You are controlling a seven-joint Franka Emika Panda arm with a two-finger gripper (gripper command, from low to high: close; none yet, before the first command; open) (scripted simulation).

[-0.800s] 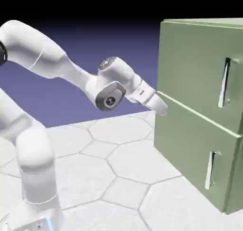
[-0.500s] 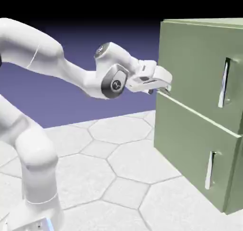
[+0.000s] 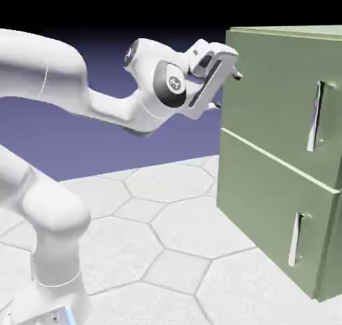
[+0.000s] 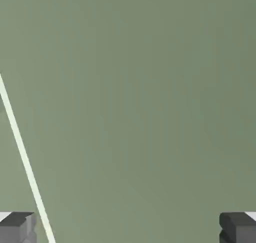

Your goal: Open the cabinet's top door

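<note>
Approach step: we see our open, empty pincer (image 3: pixel 225 89) near the cabinet's (image 3: pixel 267 203) left edge, well apart from the top door's (image 3: pixel 267 93) handle (image 3: pixel 316 116), which it must reach next.

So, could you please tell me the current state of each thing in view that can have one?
top door: shut, flush with the cabinet front; its handle untouched.
lower panel: shut, handle untouched.
pincer: open and empty, fingers spread wide, facing the top door's bare surface near its edge, away from the handle.
</note>
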